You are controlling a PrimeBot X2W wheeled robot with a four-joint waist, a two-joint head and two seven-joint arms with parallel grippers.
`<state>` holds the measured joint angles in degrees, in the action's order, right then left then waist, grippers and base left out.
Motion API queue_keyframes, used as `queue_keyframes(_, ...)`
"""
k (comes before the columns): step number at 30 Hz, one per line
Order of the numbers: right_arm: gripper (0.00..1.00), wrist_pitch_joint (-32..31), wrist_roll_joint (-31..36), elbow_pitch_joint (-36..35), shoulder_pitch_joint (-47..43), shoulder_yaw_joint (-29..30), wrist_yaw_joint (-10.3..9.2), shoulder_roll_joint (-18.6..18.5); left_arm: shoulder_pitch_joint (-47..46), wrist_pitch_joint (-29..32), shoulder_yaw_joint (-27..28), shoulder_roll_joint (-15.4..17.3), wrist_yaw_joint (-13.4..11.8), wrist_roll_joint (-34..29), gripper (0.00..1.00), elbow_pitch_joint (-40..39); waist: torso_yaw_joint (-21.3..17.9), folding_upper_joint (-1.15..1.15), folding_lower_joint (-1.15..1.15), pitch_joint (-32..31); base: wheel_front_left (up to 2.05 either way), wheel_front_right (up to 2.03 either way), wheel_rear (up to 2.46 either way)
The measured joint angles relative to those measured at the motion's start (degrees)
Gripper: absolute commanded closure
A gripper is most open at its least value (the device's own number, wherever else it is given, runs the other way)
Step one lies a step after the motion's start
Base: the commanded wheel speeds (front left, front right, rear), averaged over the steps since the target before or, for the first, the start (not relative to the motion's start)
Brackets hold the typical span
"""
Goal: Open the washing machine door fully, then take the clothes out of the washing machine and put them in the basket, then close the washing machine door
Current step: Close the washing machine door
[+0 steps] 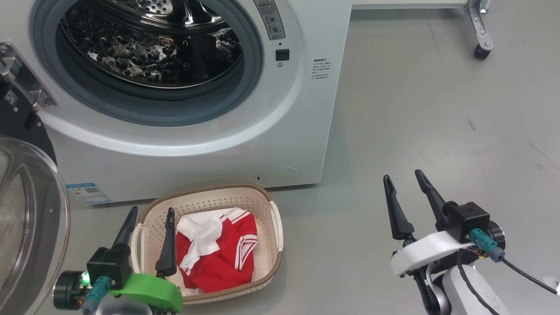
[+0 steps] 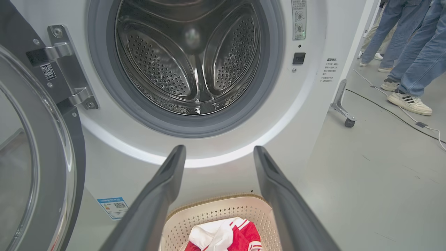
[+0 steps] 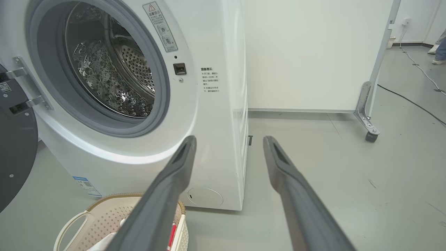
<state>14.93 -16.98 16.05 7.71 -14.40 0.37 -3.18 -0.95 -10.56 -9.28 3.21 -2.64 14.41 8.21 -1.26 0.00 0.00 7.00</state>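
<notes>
The white washing machine (image 1: 280, 131) stands with its door (image 1: 26, 218) swung wide to the left, glass bowl toward me. Its steel drum (image 1: 148, 48) holds no fabric that I can see. The red and white clothes (image 1: 216, 253) lie in the cream basket (image 1: 271, 205) on the floor in front of the machine. My left gripper (image 1: 151, 212) hangs open over the basket's left side, empty. Over bare floor to the right of the basket, my right gripper (image 1: 404, 177) is open and empty too. The left wrist view looks into the drum (image 2: 190, 59) with the basket (image 2: 223, 212) below.
Grey floor (image 1: 437, 131) spreads to the right of the machine. A white panel on a castor foot (image 1: 481, 43) stands behind at the right. In the left wrist view people's legs and shoes (image 2: 407, 97) and cables on the floor are at the far right.
</notes>
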Motion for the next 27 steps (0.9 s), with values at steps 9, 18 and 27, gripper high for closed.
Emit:
queue_keyframes(9, 0.0, 0.0, 0.0, -0.27, -0.02, 0.02, 0.0, 0.01, 0.69, 1.0, -0.01, 0.68, -0.62, -0.97, 0.0, -2.72, -0.03, 0.0, 0.0, 0.13, 0.0, 0.0, 0.0)
queue_keyframes(18, 0.0, 0.0, -0.01, -0.36, -0.02, 0.01, 0.0, 0.03, 1.54, 2.46, -0.16, 0.94, -0.66, -1.33, 0.0, -4.21, 0.04, 0.0, 0.0, 0.13, -0.02, 0.02, 0.0)
queue_keyframes(27, 0.0, 0.0, -0.04, -0.4, -0.02, 0.0, -0.01, 0.07, 2.22, 3.34, -0.2, 1.23, -1.11, -1.49, 0.0, -5.12, 0.08, 0.0, 0.0, 0.04, -0.32, 0.32, 0.0)
